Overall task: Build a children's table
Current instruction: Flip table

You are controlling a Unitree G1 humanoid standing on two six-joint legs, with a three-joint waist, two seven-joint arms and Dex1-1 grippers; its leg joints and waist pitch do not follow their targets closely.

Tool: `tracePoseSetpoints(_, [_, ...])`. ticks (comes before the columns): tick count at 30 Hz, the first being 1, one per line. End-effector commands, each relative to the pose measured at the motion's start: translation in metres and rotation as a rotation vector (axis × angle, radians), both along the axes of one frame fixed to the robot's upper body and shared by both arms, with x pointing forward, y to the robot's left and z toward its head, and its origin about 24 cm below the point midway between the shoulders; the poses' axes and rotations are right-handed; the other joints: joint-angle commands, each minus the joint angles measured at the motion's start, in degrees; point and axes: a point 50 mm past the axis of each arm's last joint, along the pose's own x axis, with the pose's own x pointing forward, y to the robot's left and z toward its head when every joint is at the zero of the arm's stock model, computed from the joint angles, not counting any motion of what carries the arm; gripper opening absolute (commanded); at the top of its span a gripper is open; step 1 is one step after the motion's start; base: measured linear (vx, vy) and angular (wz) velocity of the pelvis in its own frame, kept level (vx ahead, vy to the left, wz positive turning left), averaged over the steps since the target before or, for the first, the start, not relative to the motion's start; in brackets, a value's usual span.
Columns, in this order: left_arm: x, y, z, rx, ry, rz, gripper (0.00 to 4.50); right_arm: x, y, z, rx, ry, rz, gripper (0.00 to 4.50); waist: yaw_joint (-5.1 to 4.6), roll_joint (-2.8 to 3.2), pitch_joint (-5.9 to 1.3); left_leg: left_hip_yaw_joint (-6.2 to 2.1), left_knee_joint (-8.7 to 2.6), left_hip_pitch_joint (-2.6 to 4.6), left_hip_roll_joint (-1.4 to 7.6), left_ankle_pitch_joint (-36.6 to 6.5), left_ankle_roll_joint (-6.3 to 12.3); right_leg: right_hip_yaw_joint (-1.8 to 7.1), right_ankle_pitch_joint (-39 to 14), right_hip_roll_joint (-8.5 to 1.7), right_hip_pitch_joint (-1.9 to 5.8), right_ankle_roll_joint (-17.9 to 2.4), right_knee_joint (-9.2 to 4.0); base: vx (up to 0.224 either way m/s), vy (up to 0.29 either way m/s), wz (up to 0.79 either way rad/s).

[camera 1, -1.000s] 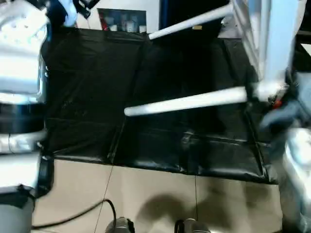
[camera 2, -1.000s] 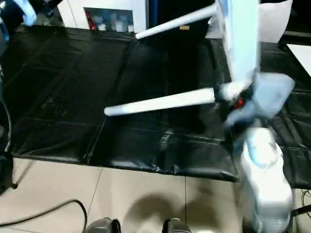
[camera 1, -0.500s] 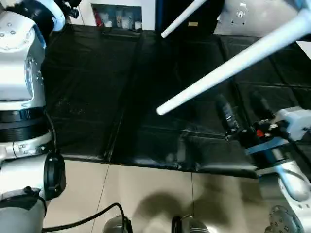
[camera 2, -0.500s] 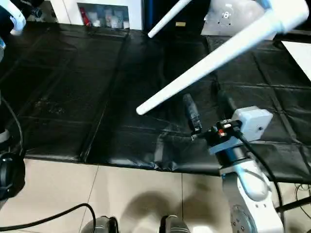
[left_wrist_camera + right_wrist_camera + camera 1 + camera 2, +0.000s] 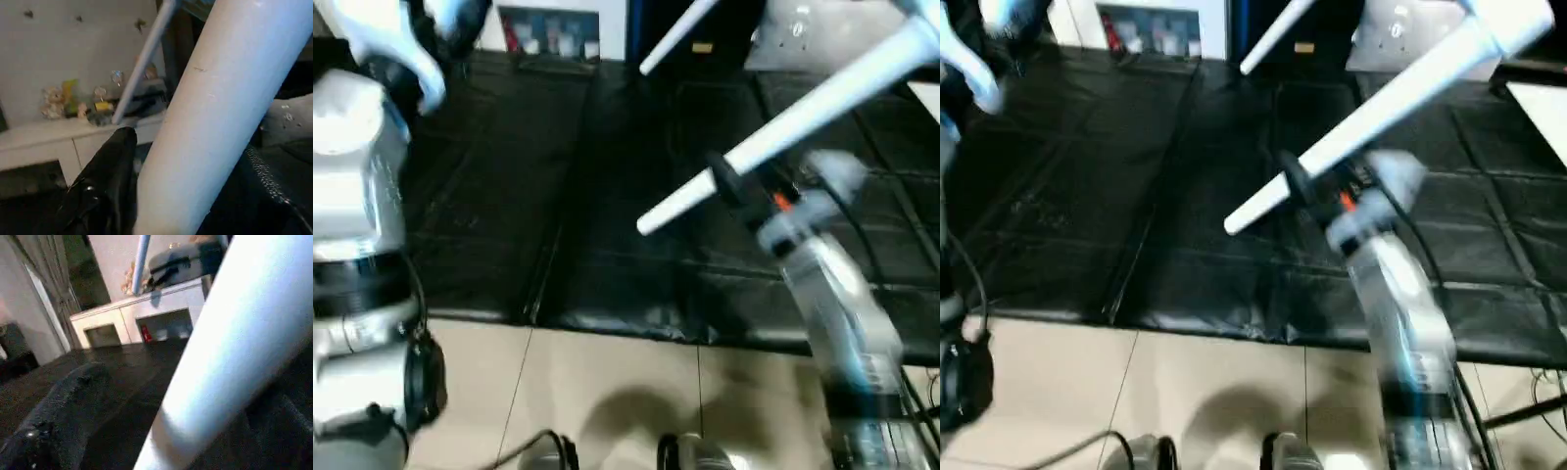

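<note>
Fingers [image 5: 58, 416] of the right gripper [image 5: 722, 179] are spread wide, and a white table leg [image 5: 803, 113] is seen passing between them. Whether the pads touch it cannot be told. This near leg is caught close to its free, narrow end, which juts out just past the fingers. From them it slopes upward and away toward its thick end at the robot's far right. The mat [image 5: 509, 176] lies well below the fingers, with nothing between it and the leg.

A second leg [image 5: 675, 34] is seen farther off, above and beyond the right fingers, sloping the same way as the near one. The tabletop that carries them is not made out.

The black fingers [image 5: 102, 181] of the left gripper [image 5: 190, 147] are set partway apart, with a thick white leg [image 5: 220, 98] clamped between them and filling the gap. This held leg runs up and away from the fingers. Beyond it a thin leg [image 5: 142, 58] is seen at a distance, and behind that a low white cabinet [image 5: 49, 142] against a wall.

Pale floor [image 5: 607, 392] borders the mat on the robot's side.
</note>
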Motion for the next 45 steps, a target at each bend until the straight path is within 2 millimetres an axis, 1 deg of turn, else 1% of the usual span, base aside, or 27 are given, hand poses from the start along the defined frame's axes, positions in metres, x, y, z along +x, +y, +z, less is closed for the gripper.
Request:
tracePoseSetpoints(1, [-0.007,-0.005,0.007,-0.068,-0.064,-0.093,2.31,0.009,0.002,0.002,-0.02,-0.024,0.027,4.5,0.23,-0.42,-5.52,-0.18,-3.15,1.29,2.35,0.05,6.1,2.38,0.93,-3.91,4.12,-16.54,-2.71,0.0,0.0,0.0])
tracePoseSetpoints(2, [-0.006,-0.006,0.0,-0.064,-0.05,-0.102,2.31,0.012,0.006,0.011,-0.002,-0.058,0.07,4.5,0.2,-0.81,-5.56,-0.1,-3.12,1.13,2.36,0.38,6.49,2.29,1.26,-3.84,4.31,-16.67,-2.62,0.0,0.0,0.0])
tracePoseSetpoints(4, [-0.006,-0.006,-0.004,-0.061,-0.041,-0.107,2.25,0.014,0.009,0.017,0.013,-0.081,0.101,4.5,0.57,-0.61,-5.52,-0.13,-3.13,1.16,2.5,0.32,6.67,2.29,0.72,-3.97,4.32,-16.43,-2.65,0.0,0.0,0.0])
tracePoseSetpoints(6, [-0.006,-0.005,-0.011,-0.065,-0.023,-0.108,2.22,0.012,0.015,0.025,0.016,-0.118,0.163,4.5,0.71,-0.74,-5.49,-0.18,-3.19,1.19,2.64,0.12,6.8,2.19,0.69,-3.9,4.32,-16.25,-2.55,0.0,0.0,0.0])
tracePoseSetpoints(7, [-0.006,-0.003,-0.029,-0.066,0.018,-0.105,2.22,0.004,0.023,0.033,-0.012,-0.178,0.281,4.5,0.71,-0.97,-5.52,-0.21,-3.21,1.21,2.72,0.49,7.0,2.16,1.2,-3.89,4.31,-16.16,-2.45,0.0,0.0,0.0])
tracePoseSetpoints(8, [-0.006,-0.002,-0.036,-0.068,0.032,-0.106,2.15,0.001,0.025,0.035,-0.028,-0.197,0.32,4.5,0.75,-1.02,-5.5,-0.25,-3.15,0.99,2.67,0.8,7.49,2.15,1.96,-3.89,4.51,-16.21,-2.4,0.0,0.0,0.0])
tracePoseSetpoints(11, [-0.009,-0.002,-0.058,-0.071,0.079,-0.112,2.09,-0.01,0.026,0.037,-0.058,-0.216,0.364,4.5,0.79,-0.88,-5.42,-0.24,-3.18,1.14,2.83,0.91,7.9,2.19,1.66,-3.93,4.25,-15.87,-2.48,0.0,0.0,0.0])
tracePoseSetpoints(15, [-0.017,-0.008,-0.094,-0.117,0.151,-0.174,1.81,-0.025,0.024,0.039,-0.094,-0.239,0.369,4.5,1.0,-0.91,-5.12,-0.19,-3.52,1.5,2.99,-2.31,6.66,2.24,-3.67,-3.89,3.8,-14.52,-3.31,0.0,0.0,0.0])
tracePoseSetpoints(18, [-0.019,-0.011,-0.11,-0.121,0.185,-0.184,1.67,-0.033,0.028,0.039,-0.096,-0.239,0.363,4.5,0.99,-0.93,-4.9,-0.27,-3.83,1.6,3.1,-4.23,5.73,2.25,-6.22,-3.84,3.59,-13.71,-3.73,0.0,0.0,0.0])
tracePoseSetpoints(19, [-0.02,-0.011,-0.113,-0.116,0.19,-0.183,1.64,-0.038,0.03,0.038,-0.095,-0.236,0.369,4.5,0.96,-0.96,-4.86,-0.28,-3.95,1.75,3.14,-5.57,5.04,2.24,-7.51,-3.8,3.46,-13.09,-3.87,0.0,0.0,0.0])
tracePoseSetpoints(20, [-0.02,-0.012,-0.116,-0.113,0.192,-0.182,1.6,-0.041,0.031,0.037,-0.094,-0.234,0.374,4.5,1.05,-0.61,-4.89,-0.4,-4.1,1.93,3.29,-6.31,4.41,2.26,-7.81,-3.87,3.37,-12.84,-4.01,0.0,0.0,0.0])
tracePoseSetpoints(22, [-0.021,-0.012,-0.118,-0.113,0.196,-0.176,1.58,-0.045,0.033,0.035,-0.092,-0.227,0.379,4.5,1.15,-0.75,-4.78,-0.4,-4.21,2.14,3.37,-7.1,3.88,2.25,-7.3,-3.74,3.15,-12.6,-4.09,0.0,0.0,0.0])
tracePoseSetpoints(24, [-0.023,-0.012,-0.12,-0.119,0.198,-0.167,1.56,-0.05,0.036,0.031,-0.089,-0.211,0.383,4.5,1.3,-0.86,-4.78,-0.52,-4.3,1.93,3.34,-6.97,3.66,2.21,-7.19,-3.91,3.39,-12.63,-4.0,0.0,0.0,0.0])
tracePoseSetpoints(25, [-0.026,-0.011,-0.122,-0.119,0.206,-0.164,1.56,-0.054,0.039,0.026,-0.088,-0.192,0.381,4.5,1.24,-0.62,-4.63,-0.55,-4.4,1.76,3.33,-7.31,3.25,2.25,-7.25,-3.9,3.41,-12.34,-4.08,0.0,0.0,0.0])
tracePoseSetpoints(26, [-0.028,-0.01,-0.125,-0.11,0.213,-0.161,1.55,-0.055,0.04,0.023,-0.088,-0.18,0.378,4.5,1.24,-0.84,-4.68,-0.63,-4.47,1.69,3.4,-7.32,2.93,2.24,-6.93,-4.03,3.56,-12.21,-3.96,0.0,0.0,0.0])
tracePoseSetpoints(29, [-0.032,-0.003,-0.14,-0.068,0.268,-0.119,1.55,-0.059,0.042,0.011,-0.092,-0.132,0.355,4.5,0.77,-0.98,-4.57,-0.59,-4.52,1.42,3.12,-7.16,3.05,2.28,-7.23,-4.0,3.64,-11.51,-4.21,0.0,0.0,0.0])
tracePoseSetpoints(31, [-0.033,-0.001,-0.143,-0.064,0.277,-0.11,1.55,-0.06,0.042,0.01,-0.096,-0.125,0.352,4.5,0.69,-1.0,-4.54,-0.57,-4.6,1.6,3.13,-7.89,2.95,2.28,-8.22,-4.03,3.59,-11.3,-4.32,0.0,0.0,0.0])
tracePoseSetpoints(32, [-0.035,0.004,-0.15,-0.048,0.302,-0.085,1.55,-0.063,0.043,-0.001,-0.123,-0.101,0.337,4.5,0.69,-0.81,-4.34,-0.61,-4.67,1.58,3.13,-8.54,2.74,2.29,-9.41,-4.0,3.44,-10.94,-4.49,0.0,0.0,0.0])
tracePoseSetpoints(33, [-0.038,0.007,-0.154,-0.051,0.313,-0.072,1.55,-0.064,0.041,-0.009,-0.143,-0.085,0.32,4.5,0.62,-0.88,-4.22,-0.56,-4.77,1.56,3.15,-8.95,2.47,2.31,-10.19,-3.96,3.39,-10.61,-4.66,0.0,0.0,0.0])
tracePoseSetpoints(34, [-0.043,0.012,-0.158,-0.054,0.328,-0.056,1.55,-0.066,0.039,-0.019,-0.169,-0.064,0.299,4.5,0.67,-0.43,-4.22,-0.65,-4.84,1.65,3.31,-10.05,1.67,2.34,-10.92,-4.14,3.28,-10.24,-4.82,0.0,0.0,0.0])
tracePoseSetpoints(35, [-0.047,0.015,-0.161,-0.052,0.335,-0.044,2.24,-0.068,0.037,-0.025,-0.179,-0.048,0.28,4.5,0.54,-0.44,-4.06,-0.72,-5.19,1.71,3.27,-10.92,1.44,2.29,-11.08,-3.96,3.39,-10.08,-4.92,0.0,0.0,0.0])
tracePoseSetpoints(38, [-0.062,0.026,-0.17,-0.058,0.362,-0.008,2.3,-0.075,0.024,-0.038,-0.189,-0.013,0.214,4.5,0.35,-0.48,-3.7,-0.86,-5.72,2.0,3.42,-15.13,0.71,2.3,-15.05,-3.98,3.32,-9.56,-5.52,0.0,0.0,0.0])
tracePoseSetpoints(39, [-0.066,0.029,-0.172,-0.056,0.37,0.001,2.44,-0.077,0.022,-0.039,-0.186,-0.007,0.204,4.5,0.22,-0.54,-3.59,-0.98,-5.89,2.11,3.45,-17.38,0.1,2.39,-17.92,-4.2,3.49,-8.95,-5.81,0.0,0.0,0.0])
tracePoseSetpoints(40, [-0.074,0.034,-0.176,-0.057,0.381,0.008,2.6,-0.082,0.018,-0.04,-0.181,-0.005,0.187,4.5,0.13,-0.53,-3.76,-1.05,-5.96,2.3,3.45,-17.53,-0.08,2.44,-18.37,-4.06,3.48,-8.64,-5.87,0.0,0.0,0.0])
tracePoseSetpoints(43, [-0.102,0.048,-0.186,-0.104,0.398,0.027,2.79,-0.102,0.005,-0.037,-0.154,-0.007,0.131,4.5,0.07,-0.47,-3.88,-1.05,-6.06,1.94,3.65,-15.27,0.67,2.62,-13.91,-4.07,3.73,-8.96,-5.66,0.0,0.0,0.0])
tracePoseSetpoints(44, [-0.111,0.051,-0.192,-0.108,0.416,0.04,2.91,-0.109,0.001,-0.037,-0.149,-0.004,0.097,4.5,0.05,-0.22,-4.22,-1.01,-6.03,1.99,3.65,-14.13,1.17,2.49,-11.55,-3.97,3.92,-9.42,-5.45,0.0,0.0,0.0])
tracePoseSetpoints(45, [-0.117,0.052,-0.195,-0.113,0.433,0.051,2.91,-0.113,-0.002,-0.037,-0.147,-0.003,0.07,4.5,-0.08,-0.31,-4.13,-0.95,-6.06,1.93,3.61,-13.82,1.45,2.48,-10.83,-3.83,3.79,-9.6,-5.56,0.0,0.0,0.0])
